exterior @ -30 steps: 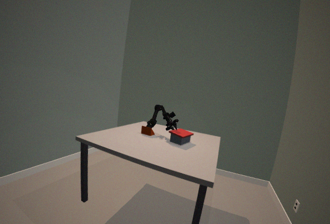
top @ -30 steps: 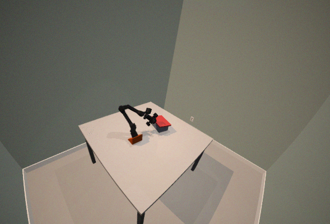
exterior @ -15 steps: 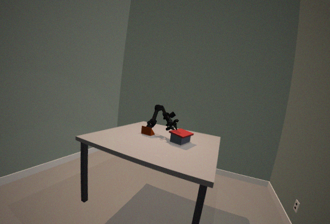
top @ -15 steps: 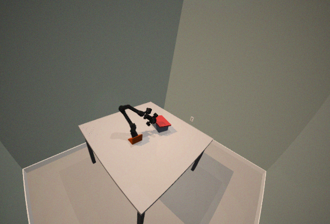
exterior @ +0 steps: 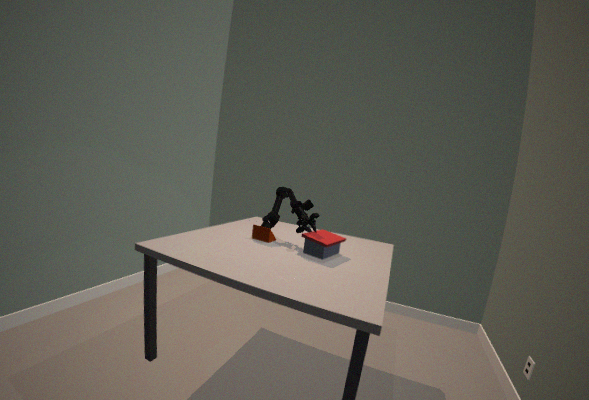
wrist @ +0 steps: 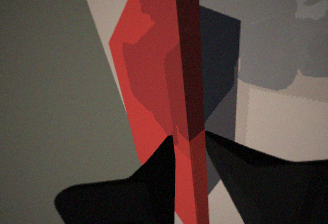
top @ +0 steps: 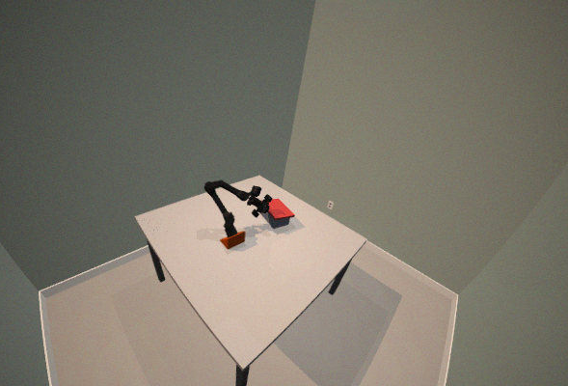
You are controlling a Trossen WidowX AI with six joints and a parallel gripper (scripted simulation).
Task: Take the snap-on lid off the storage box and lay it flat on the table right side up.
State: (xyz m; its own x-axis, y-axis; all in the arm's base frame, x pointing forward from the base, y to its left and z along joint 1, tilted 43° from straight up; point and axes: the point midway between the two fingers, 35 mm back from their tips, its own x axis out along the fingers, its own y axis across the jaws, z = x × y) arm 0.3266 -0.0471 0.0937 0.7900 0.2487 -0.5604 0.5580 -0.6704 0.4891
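A red snap-on lid (top: 281, 208) (exterior: 324, 236) (wrist: 152, 95) sits on a dark grey storage box (top: 279, 221) (exterior: 322, 249) (wrist: 217, 60) near the middle of the table (top: 264, 285) (exterior: 294, 280). My gripper (top: 265, 206) (exterior: 308, 229) (wrist: 187, 137) is shut on the lid's near edge, one black finger on each side of the thin red rim in the wrist view. In the top view the lid looks slightly tilted, raised at the gripper's side. The box stands upright on the table.
An orange wedge-shaped block (top: 233, 239) (exterior: 263, 233) stands beside the arm's base. The table's edges and dark legs show in the top and exterior views. A wall outlet (top: 330, 205) is on the far wall.
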